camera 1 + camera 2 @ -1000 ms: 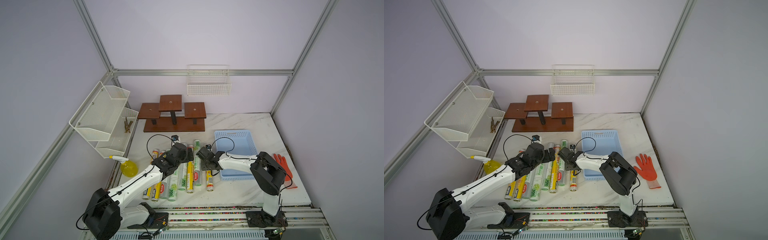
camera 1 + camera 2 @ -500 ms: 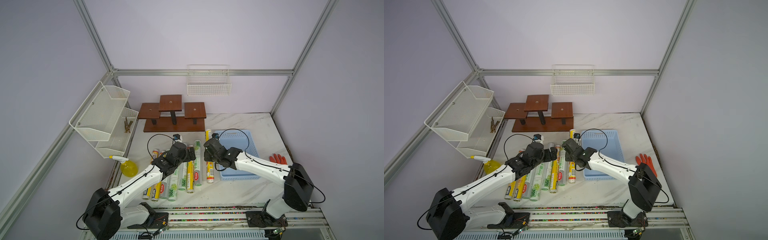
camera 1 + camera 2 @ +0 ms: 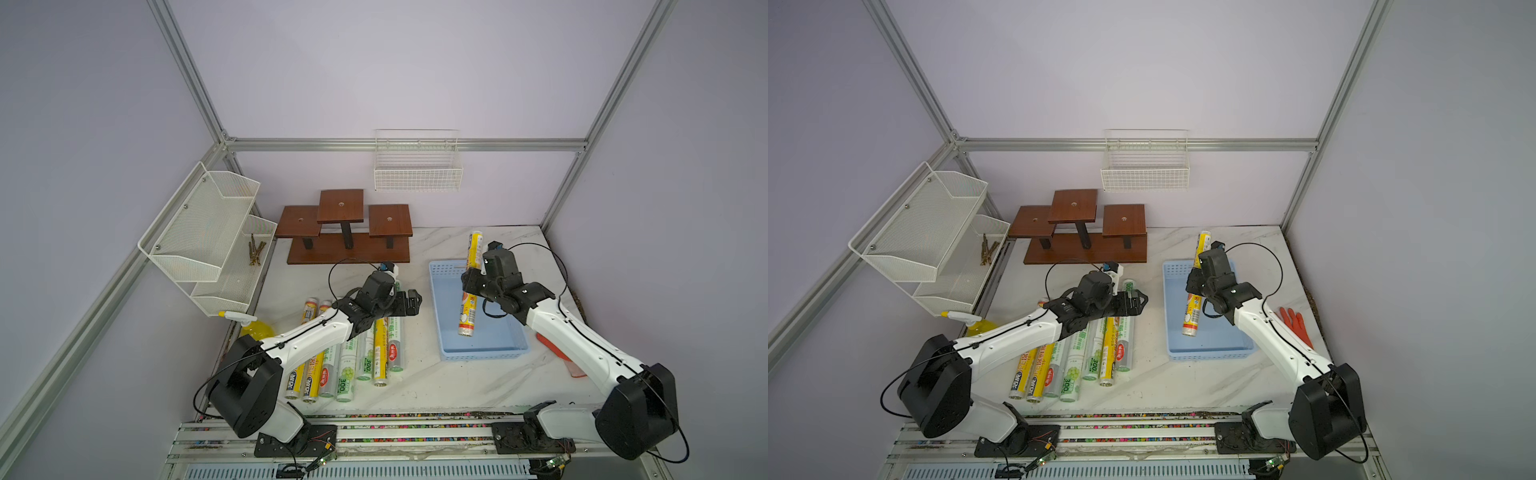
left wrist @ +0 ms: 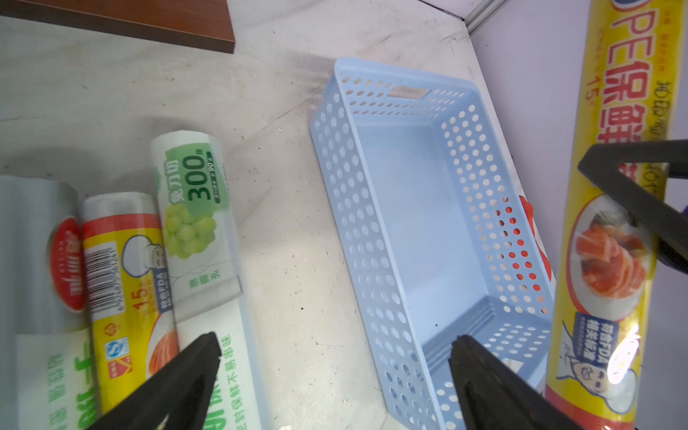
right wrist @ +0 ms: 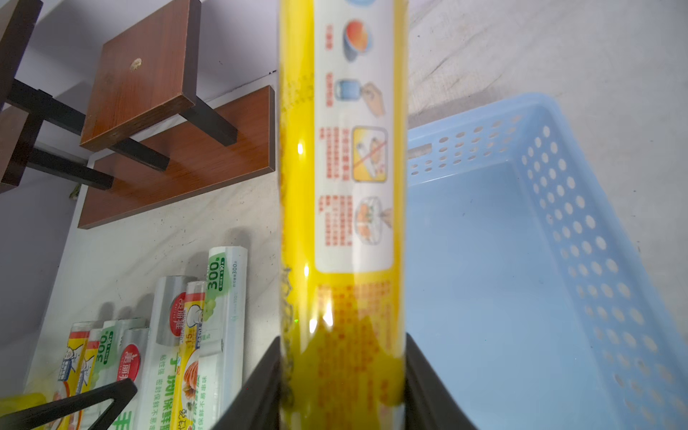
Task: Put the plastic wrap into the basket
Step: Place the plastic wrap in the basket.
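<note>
My right gripper (image 3: 473, 277) (image 3: 1196, 279) (image 5: 342, 357) is shut on a yellow plastic wrap roll (image 3: 468, 307) (image 3: 1192, 316) (image 5: 342, 208), near its middle. The roll hangs tilted over the light blue basket (image 3: 484, 355) (image 3: 1210, 354) (image 5: 580, 223). Its near end is low over the basket floor and its far end rises past the far rim. Several more plastic wrap rolls (image 3: 353, 361) (image 3: 1084, 361) (image 4: 193, 208) lie side by side on the table to the left. My left gripper (image 3: 409, 301) (image 3: 1138, 301) (image 4: 335, 350) hovers open over their far ends, holding nothing.
A wooden stepped riser (image 3: 347, 245) stands at the back. A white two-tier mesh rack (image 3: 208, 232) hangs on the left wall and a white wire basket (image 3: 417, 172) on the back wall. A yellow spray bottle (image 3: 255, 328) is at the left edge. An orange glove (image 3: 1296, 324) lies right of the basket.
My right arm lifted the yellow roll from beside the row and carried it right, over the basket. The left arm stayed over the rolls, open.
</note>
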